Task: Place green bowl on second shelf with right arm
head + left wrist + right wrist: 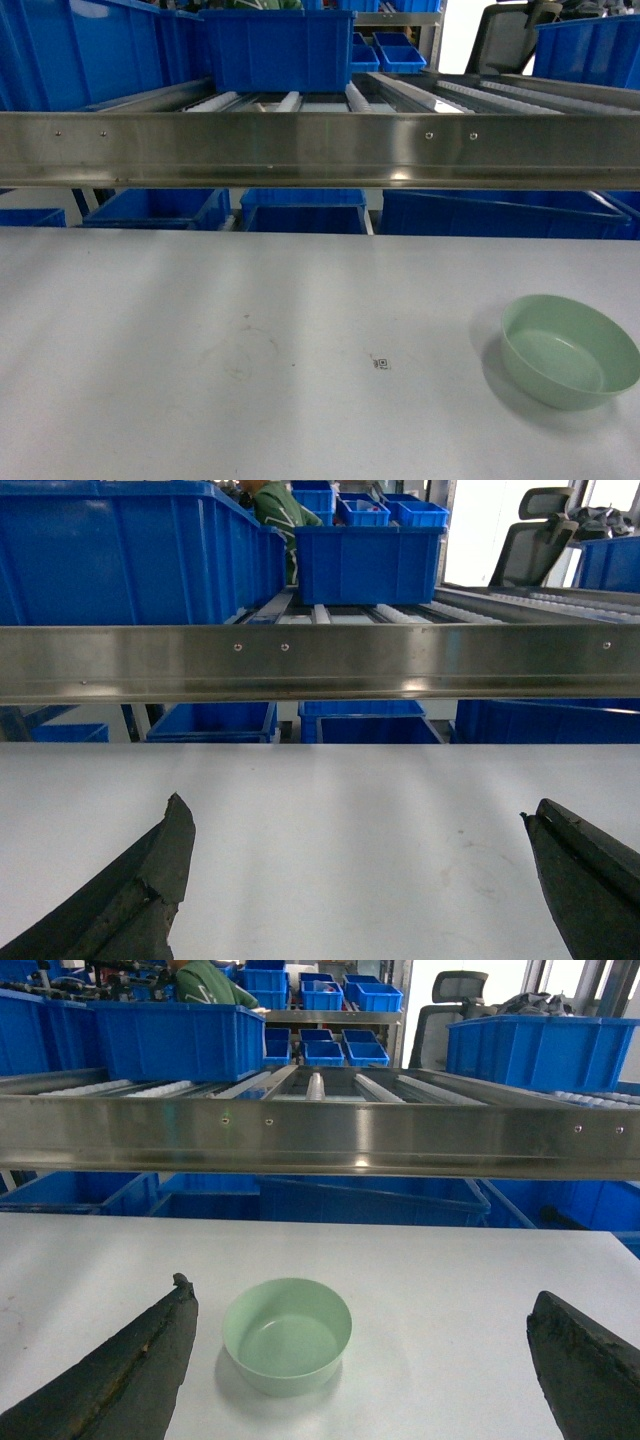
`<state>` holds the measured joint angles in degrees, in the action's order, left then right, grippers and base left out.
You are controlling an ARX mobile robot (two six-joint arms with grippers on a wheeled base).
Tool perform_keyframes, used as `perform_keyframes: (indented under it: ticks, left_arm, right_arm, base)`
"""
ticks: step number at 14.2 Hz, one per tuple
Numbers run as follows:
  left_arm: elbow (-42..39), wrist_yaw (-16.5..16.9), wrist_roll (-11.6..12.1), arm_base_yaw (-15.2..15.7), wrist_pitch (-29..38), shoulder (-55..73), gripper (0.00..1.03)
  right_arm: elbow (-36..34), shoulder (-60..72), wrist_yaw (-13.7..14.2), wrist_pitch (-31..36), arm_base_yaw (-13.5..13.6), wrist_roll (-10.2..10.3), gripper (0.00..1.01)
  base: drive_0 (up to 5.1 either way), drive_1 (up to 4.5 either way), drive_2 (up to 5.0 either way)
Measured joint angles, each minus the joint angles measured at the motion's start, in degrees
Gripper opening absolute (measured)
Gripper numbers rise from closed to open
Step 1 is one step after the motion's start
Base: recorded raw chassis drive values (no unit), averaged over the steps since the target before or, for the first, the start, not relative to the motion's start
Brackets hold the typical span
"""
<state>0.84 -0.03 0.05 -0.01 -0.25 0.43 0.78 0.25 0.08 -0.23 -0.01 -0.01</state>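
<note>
The green bowl (568,350) stands upright on the white table (200,330) at the right, near the front. In the right wrist view the green bowl (288,1332) sits just ahead of my right gripper (362,1295), closer to the left finger (140,1360); the gripper is open and touches nothing. My left gripper (354,808) is open over bare tabletop. The second shelf (320,148) is a shiny steel rack level behind the table, with rollers and a deep blue bin (278,48) on it. Neither gripper shows in the head view.
The shelf's front beam (320,1138) runs across the whole width above the table's far edge. More blue bins (300,210) sit below it and another blue bin (540,1052) stands on the right. A small printed marker (380,362) lies mid-table.
</note>
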Motion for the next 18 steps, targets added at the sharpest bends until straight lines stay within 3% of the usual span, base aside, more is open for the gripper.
perform_keyframes:
  ticks: [13,14,16,18]
  left_arm:
    - [0.0,0.0,0.0,0.0,0.0,0.0,0.98]
    - [0.0,0.0,0.0,0.0,0.0,0.0,0.98]
    - [0.0,0.0,0.0,0.0,0.0,0.0,0.98]
    - [0.0,0.0,0.0,0.0,0.0,0.0,0.98]
  right_arm:
    - [0.0,0.0,0.0,0.0,0.0,0.0,0.98]
    - [0.0,0.3,2.1,1.2,2.3,-0.2,0.98]
    - [-0.1,3.1,7.6,4.2,11.5,-1.4,0.98]
    - [0.0,11.1,11.7,9.9,15.3,-1.7,0.98]
  base:
    - [0.0,0.00,0.0]
    - [0.0,0.00,0.0]
    - [0.0,0.00,0.0]
    - [0.0,0.00,0.0]
